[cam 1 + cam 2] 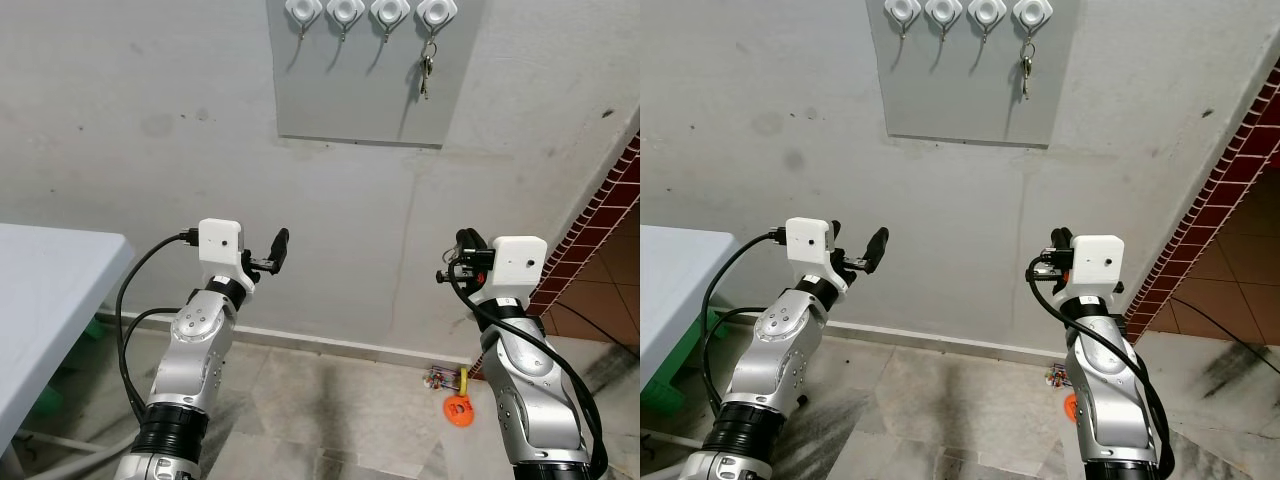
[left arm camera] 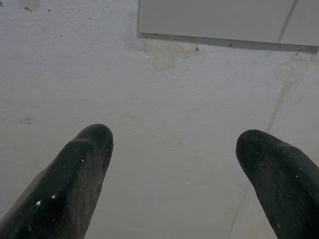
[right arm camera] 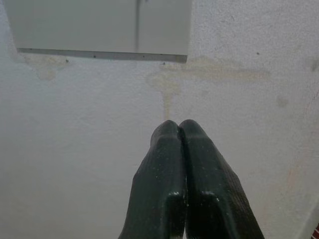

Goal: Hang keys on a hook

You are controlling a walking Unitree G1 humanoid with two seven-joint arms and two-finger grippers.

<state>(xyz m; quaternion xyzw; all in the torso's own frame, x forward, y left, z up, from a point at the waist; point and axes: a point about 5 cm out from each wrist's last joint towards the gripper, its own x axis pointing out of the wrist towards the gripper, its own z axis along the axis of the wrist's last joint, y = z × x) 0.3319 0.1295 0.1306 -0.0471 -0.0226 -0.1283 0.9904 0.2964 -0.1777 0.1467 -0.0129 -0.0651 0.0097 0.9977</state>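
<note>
A small bunch of keys (image 1: 427, 72) hangs from the rightmost of several white hooks (image 1: 437, 12) on a grey board (image 1: 350, 105) high on the wall. My left gripper (image 1: 275, 250) is raised well below the board and to its left. It faces the wall and is open, and its two black fingers (image 2: 75, 174) stand wide apart with nothing between them. My right gripper (image 1: 462, 245) is also raised, below the keys and a little to their right. It is shut, its fingertips (image 3: 169, 132) pressed together, and holds nothing.
A white table (image 1: 50, 300) stands at the left with something green (image 1: 45, 400) under it. An orange object (image 1: 458, 408) and small bits lie on the tiled floor by the wall. A red brick-tiled wall (image 1: 600, 220) runs along the right.
</note>
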